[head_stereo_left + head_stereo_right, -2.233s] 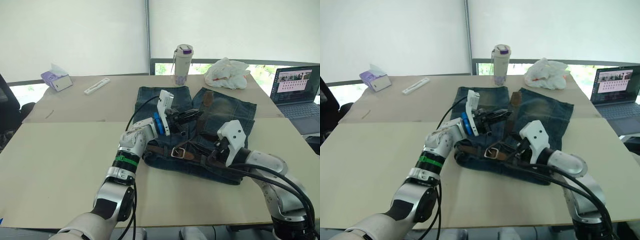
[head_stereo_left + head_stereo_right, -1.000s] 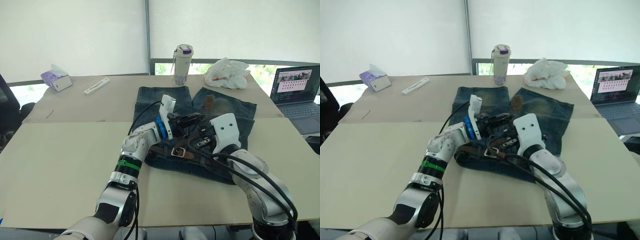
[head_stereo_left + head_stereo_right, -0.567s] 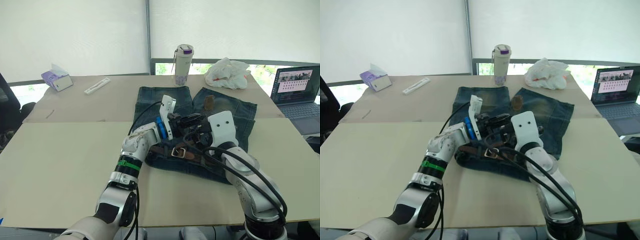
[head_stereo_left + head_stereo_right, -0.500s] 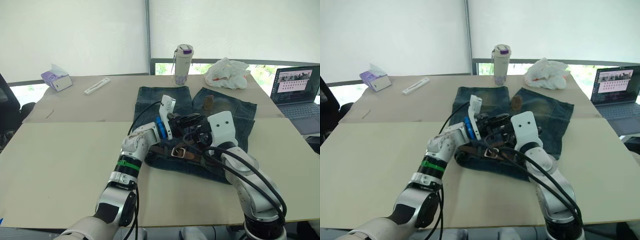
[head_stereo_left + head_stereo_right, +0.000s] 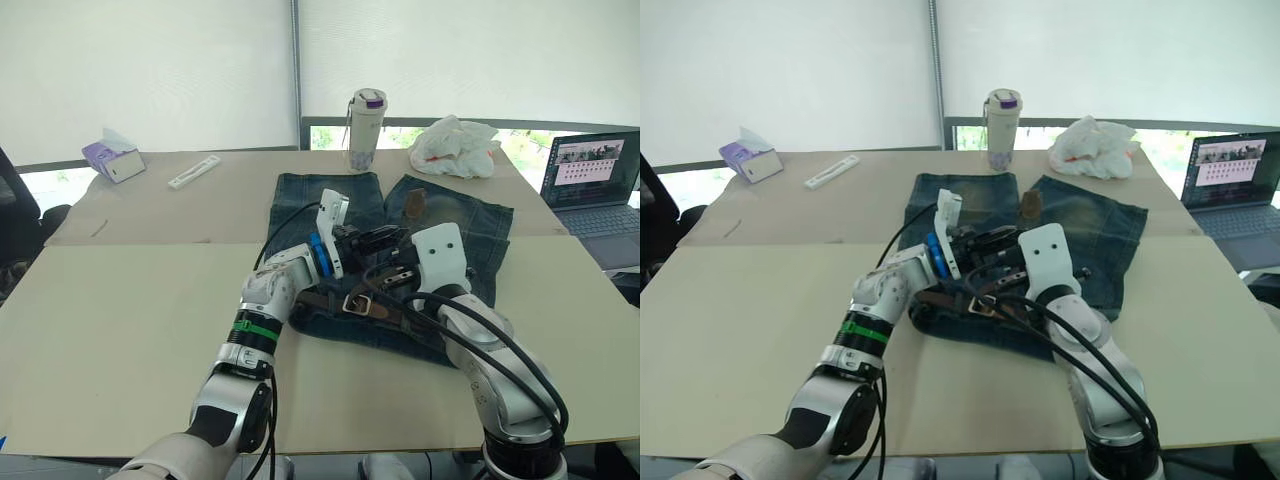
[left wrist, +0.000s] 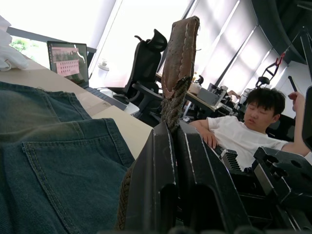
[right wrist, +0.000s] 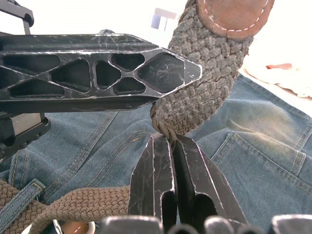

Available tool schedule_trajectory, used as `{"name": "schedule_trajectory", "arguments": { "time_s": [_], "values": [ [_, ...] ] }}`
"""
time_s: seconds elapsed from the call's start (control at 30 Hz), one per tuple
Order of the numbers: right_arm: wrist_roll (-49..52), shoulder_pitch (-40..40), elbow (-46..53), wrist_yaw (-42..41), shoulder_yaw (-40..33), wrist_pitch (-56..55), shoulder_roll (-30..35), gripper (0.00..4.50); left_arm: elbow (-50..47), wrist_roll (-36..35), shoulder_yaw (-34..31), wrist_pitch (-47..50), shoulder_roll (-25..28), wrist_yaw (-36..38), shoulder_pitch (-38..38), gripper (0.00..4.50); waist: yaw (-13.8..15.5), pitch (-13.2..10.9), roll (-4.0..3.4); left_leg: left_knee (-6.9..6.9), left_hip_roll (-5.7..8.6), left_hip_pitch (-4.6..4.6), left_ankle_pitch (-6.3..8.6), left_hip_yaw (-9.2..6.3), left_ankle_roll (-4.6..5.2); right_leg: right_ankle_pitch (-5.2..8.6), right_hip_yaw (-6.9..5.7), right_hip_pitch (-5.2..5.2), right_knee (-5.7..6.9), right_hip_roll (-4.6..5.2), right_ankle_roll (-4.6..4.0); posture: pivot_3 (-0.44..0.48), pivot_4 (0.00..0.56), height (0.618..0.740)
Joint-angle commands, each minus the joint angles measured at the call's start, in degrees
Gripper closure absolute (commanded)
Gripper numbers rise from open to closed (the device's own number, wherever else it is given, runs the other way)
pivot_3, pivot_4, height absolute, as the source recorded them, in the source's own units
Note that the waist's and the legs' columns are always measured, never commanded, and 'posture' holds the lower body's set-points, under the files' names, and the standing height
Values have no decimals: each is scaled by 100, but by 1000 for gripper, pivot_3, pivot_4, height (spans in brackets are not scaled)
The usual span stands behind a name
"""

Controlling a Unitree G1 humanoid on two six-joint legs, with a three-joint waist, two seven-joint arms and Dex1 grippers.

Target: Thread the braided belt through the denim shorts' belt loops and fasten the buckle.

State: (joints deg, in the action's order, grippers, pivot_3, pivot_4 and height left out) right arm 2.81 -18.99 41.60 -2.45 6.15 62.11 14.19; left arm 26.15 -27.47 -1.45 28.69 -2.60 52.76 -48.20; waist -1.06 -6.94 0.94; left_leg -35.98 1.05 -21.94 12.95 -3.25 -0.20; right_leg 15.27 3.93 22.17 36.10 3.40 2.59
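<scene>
Both hands grip the braided belt (image 7: 204, 92) tail: left hand (image 6: 174, 141) and right hand (image 7: 168, 146) pinch it upright, above the buckle (image 5: 357, 303).

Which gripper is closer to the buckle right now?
Right, narrowly. The right gripper sits just above and beside the buckle, pinching the braided belt below its leather tip. The left gripper grips the same strap farther up, over the denim shorts.
</scene>
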Motion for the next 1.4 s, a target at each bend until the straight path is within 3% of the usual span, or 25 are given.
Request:
{"name": "schedule_trajectory", "arguments": {
  "time_s": [0.03, 0.17, 0.27, 0.47, 0.53, 0.67, 0.77, 0.9, 1.03, 1.13, 1.23, 1.4],
  "values": [
    [-46, -133, 131, -3, -104, 10, -13, 4433, -196, -153, -13, 22, -20, 33, 15, 4500, -4, 0, 0, 0, 0, 0, 0, 0, 0, 0, 0, 0, 0, 0, 0, 0, 150, 740],
    [-42, -144, 104, -28, -104, -9, -1, 4433, -210, -185, -62, -65, -3, 6, 31, 4500, -4, 0, 0, 0, -1, 1, 0, -1, 0, 0, 0, 0, 0, 0, 0, 0, 150, 740],
    [-44, -140, 99, -42, -97, -22, 0, 4500, -292, -324, -111, 29, 23, 51, 59, 3557, -4, 0, 0, 0, 0, 0, 0, -1, 0, 0, 0, 0, 0, 0, 0, 0, 150, 740],
    [-12, -95, 56, -63, -150, -96, -46, 4500, -684, -525, -103, 242, 292, 314, 186, 653, -18, 0, -1, 0, -1, 1, 0, -2, 0, 0, 0, 0, 0, 0, 0, 0, 150, 740],
    [14, -55, 58, -67, -205, -129, -94, 4500, -822, -595, -132, 315, 444, 372, 229, 57, -22, 0, -1, 1, -2, 1, 0, -4, 0, 0, 0, 0, 1, 0, 0, 0, 150, 740],
    [162, 111, 149, -77, -485, -239, -362, 4500, -1084, -542, -128, 355, 1068, 653, 314, 57, -46, 1, -3, 3, -3, 5, 0, -8, 0, 0, 1, 0, 2, -1, 0, 0, 150, 740],
    [365, 305, 252, -80, -818, -336, -754, 4500, -769, 153, 116, -353, 1672, 740, 240, 57, -67, 1, -4, 5, -4, 8, 0, -16, 0, 0, 1, 1, 4, -3, -1, 0, 150, 740],
    [706, 608, 306, -54, -1290, -546, -1357, 4500, -214, 873, 662, -1230, 2428, 1512, 285, 57, -69, 0, -10, 10, -3, 10, 0, -18, 0, -1, 1, 2, 4, -2, -2, 0, 150, 740],
    [751, 942, 241, -70, -1412, -718, -1412, 4500, 569, 1709, 1111, -2663, 2501, 1478, 289, 57, 6, -1, -11, 8, 1, 9, 0, -16, 0, -1, 0, 0, 0, 5, -2, 0, 150, 740],
    [794, 1083, 223, -44, -1426, -777, -1411, 4500, 867, 1586, 1007, -3106, 2225, 1574, 298, 57, 22, -1, -11, 6, 0, -2, 0, -12, 0, -1, 0, 7, -1, 5, -2, 0, 150, 740],
    [861, 1169, 194, -18, -1456, -791, -1469, 4500, 1227, 1427, 856, -3339, 1963, 1720, 295, 954, 11, -1, -11, 5, -1, -3, 0, -9, 0, 0, 1, 7, 0, 5, -1, 0, 150, 740],
    [969, 1322, 158, -6, -1524, -841, -1574, 4500, 1661, 1378, 807, -3450, 1784, 2135, 255, 3318, -78, -1, -12, 6, -4, -1, 0, -2, 1, 0, 0, 7, 3, -3, -1, 0, 150, 740]
  ]
}}
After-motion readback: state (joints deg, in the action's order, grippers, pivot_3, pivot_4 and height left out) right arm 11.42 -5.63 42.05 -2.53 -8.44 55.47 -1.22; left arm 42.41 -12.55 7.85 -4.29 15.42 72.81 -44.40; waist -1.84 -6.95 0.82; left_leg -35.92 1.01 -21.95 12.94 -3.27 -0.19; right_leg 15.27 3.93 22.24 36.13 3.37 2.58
